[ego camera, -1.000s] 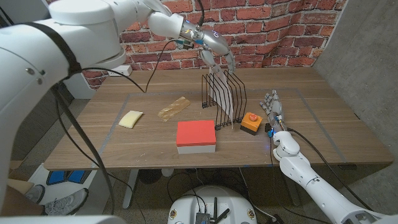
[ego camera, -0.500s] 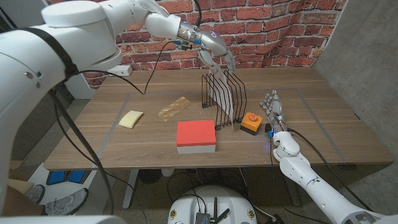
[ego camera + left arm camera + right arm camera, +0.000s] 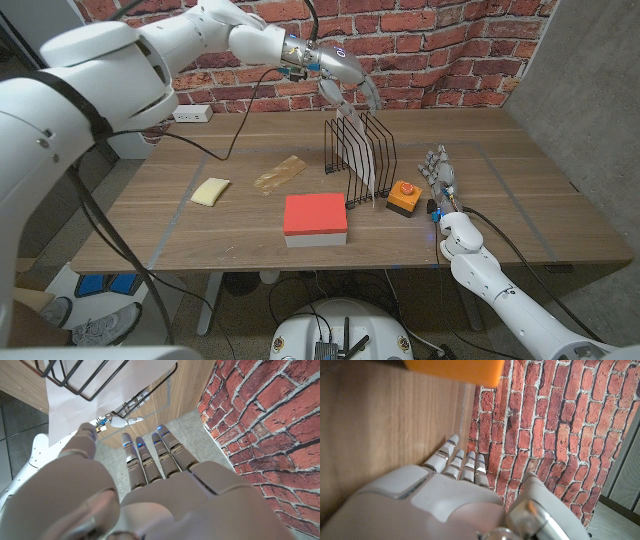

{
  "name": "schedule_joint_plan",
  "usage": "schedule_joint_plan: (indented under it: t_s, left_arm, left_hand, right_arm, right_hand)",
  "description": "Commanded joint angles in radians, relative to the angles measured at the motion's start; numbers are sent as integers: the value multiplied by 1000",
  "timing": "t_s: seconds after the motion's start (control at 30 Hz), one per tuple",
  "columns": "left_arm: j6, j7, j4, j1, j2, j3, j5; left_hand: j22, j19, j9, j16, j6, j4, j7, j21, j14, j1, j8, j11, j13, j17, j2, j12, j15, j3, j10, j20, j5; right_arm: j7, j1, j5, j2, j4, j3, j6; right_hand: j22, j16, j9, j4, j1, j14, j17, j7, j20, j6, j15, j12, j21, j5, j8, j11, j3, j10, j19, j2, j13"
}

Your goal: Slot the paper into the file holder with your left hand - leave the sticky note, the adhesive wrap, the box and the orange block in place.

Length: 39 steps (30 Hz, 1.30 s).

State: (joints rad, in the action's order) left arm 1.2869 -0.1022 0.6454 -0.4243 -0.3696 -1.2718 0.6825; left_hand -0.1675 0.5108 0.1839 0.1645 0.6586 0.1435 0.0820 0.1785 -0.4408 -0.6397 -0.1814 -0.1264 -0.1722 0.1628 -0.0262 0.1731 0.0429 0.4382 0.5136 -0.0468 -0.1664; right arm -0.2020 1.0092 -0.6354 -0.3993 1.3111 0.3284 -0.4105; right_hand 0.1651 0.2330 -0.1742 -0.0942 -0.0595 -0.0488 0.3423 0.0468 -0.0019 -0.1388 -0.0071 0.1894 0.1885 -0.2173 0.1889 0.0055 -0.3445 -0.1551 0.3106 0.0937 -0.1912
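Observation:
A black wire file holder (image 3: 340, 150) stands at mid-table with a white paper (image 3: 368, 160) upright in one of its slots. My left hand (image 3: 345, 75) hovers above the holder's back with its fingers spread and holds nothing. In the left wrist view its fingers (image 3: 150, 455) point past the paper (image 3: 70, 405) and the holder's wires (image 3: 100, 375). My right hand (image 3: 440, 180) hovers on its edge above the table right of the orange block (image 3: 402, 197), fingers extended and holding nothing. The right wrist view has that hand (image 3: 455, 495) beside the block (image 3: 455, 370).
A red and white box (image 3: 315, 218) sits in front of the holder. The tan adhesive wrap (image 3: 280, 173) and the yellow sticky note (image 3: 210, 190) lie to the left. A brick wall runs behind the table (image 3: 520, 190), with a black cable (image 3: 245, 110) draped from my left arm.
My left hand has lifted slightly up and back from the holder, and its arm has swung back. The paper stays in its slot. The right hand has not moved.

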Motion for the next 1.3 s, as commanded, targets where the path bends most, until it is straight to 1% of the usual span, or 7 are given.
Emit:
schedule_joint_plan:
  t_s: [0.03, 0.27, 0.5, 0.7, 0.9, 1.13, 1.3]
  left_arm:
    - [-85, 230, 193, 132, -91, 216, -88]
    - [-135, 269, 273, 198, -116, 311, -85]
    - [-189, 302, 336, 252, -134, 375, -99]
    - [-254, 337, 399, 303, -155, 423, -137]
    - [-340, 378, 474, 362, -179, 468, -192]
    - [-411, 392, 534, 421, -198, 513, -241]
    - [-476, 398, 596, 463, -219, 543, -259]
  left_hand:
    - [-2, -7, 2, 8, -3, 1, 2, 4, 1, 8, -5, -2, -3, 3, 3, 2, 102, -6, -7, -118, -4]
    - [-2, -8, 1, 8, -6, 1, 4, 5, 2, 10, -4, 1, -3, 2, 7, 4, 99, -8, -9, -116, -5]
    - [-2, -13, 0, 8, -17, -3, 4, 5, 7, 21, -1, 6, -3, 3, 14, 3, 93, -11, -18, -109, -5]
    - [-1, -15, 0, 8, -16, -5, 6, 5, 7, 27, -2, 9, -3, 2, 15, 4, 89, -12, -22, -108, -5]
    - [-1, -16, -1, 8, -16, -6, 4, 5, 6, 32, -3, 11, -3, 2, 17, 4, 88, -13, -24, -106, -5]
    - [-1, -17, -1, 8, -25, -6, 5, 6, 7, 37, 0, 13, -2, 2, 21, 3, 85, -13, -32, -104, -6]
    - [-1, -17, -2, 8, -36, -6, 8, 7, 6, 40, 3, 18, -2, 1, 24, 5, 83, -12, -34, -101, -6]
  right_arm:
    - [13, 3, -1, -7, 7, -1, -6]
    - [14, 2, 0, -8, 8, 0, -6]
    - [12, 3, 3, -14, 15, -3, -4]
    - [24, -5, -1, -15, 7, -2, -5]
    - [30, -9, -1, -18, 4, -2, -4]
    - [31, -6, -3, -25, 11, -4, 2]
    - [32, -5, -3, -25, 11, -5, 2]
  right_hand:
    - [5, 4, -4, 2, -1, -3, 5, -4, 1, -5, -3, 6, 2, 2, 1, 1, -4, -3, 9, 41, -1]
    - [5, 4, -4, 3, -2, -2, 5, -3, 0, -5, -3, 6, 2, 2, 1, 1, -4, -2, 9, 40, -1]
    - [5, 4, -4, 3, -2, -2, 5, -4, 0, -5, -3, 5, 2, 2, 1, 1, -5, -2, 9, 41, -1]
    - [5, 4, -4, 3, -2, -1, 6, -5, 1, -5, -3, 6, 2, 2, 1, 0, -4, -2, 9, 41, -1]
    - [5, 5, -4, 4, -2, -1, 6, -4, 0, -5, -3, 6, 2, 2, 1, 1, -4, -1, 9, 41, -1]
    - [5, 5, -4, 4, -2, -1, 6, -5, -1, -5, -3, 6, 2, 2, 1, 0, -4, -2, 9, 41, -1]
    - [5, 5, -4, 4, -2, -1, 6, -5, -2, -5, -4, 6, 2, 2, 1, 0, -4, -2, 9, 41, -1]
